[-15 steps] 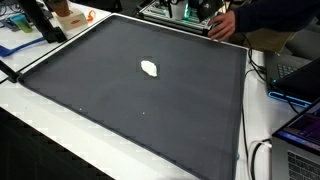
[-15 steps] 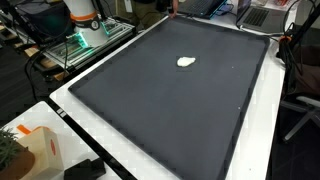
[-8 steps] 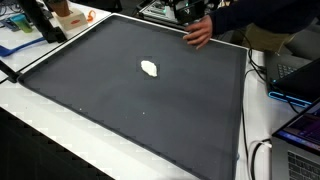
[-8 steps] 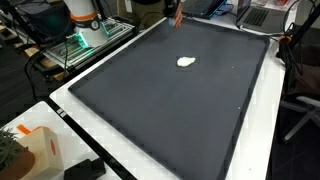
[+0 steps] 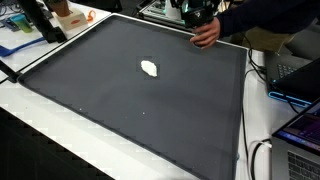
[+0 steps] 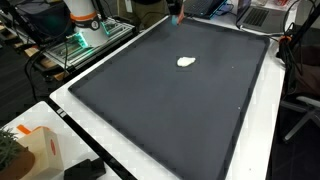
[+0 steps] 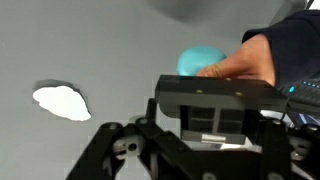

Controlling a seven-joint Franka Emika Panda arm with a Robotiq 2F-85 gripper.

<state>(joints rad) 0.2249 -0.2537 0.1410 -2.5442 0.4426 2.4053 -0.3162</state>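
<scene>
A person's hand [image 7: 245, 58] holds a teal object [image 7: 203, 60] at the far edge of the dark mat [image 5: 180, 110], right before the gripper [image 7: 213, 128]; open or closed, I cannot tell. The white lump [image 7: 61, 101] stays at its middle.

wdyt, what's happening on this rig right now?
A person's hand is at the far edge of the mat, fingers on a teal thing right beside the end effector. A white lump lies alone mid-mat, untouched. Whether the end effector is open or closed, I cannot tell.
</scene>
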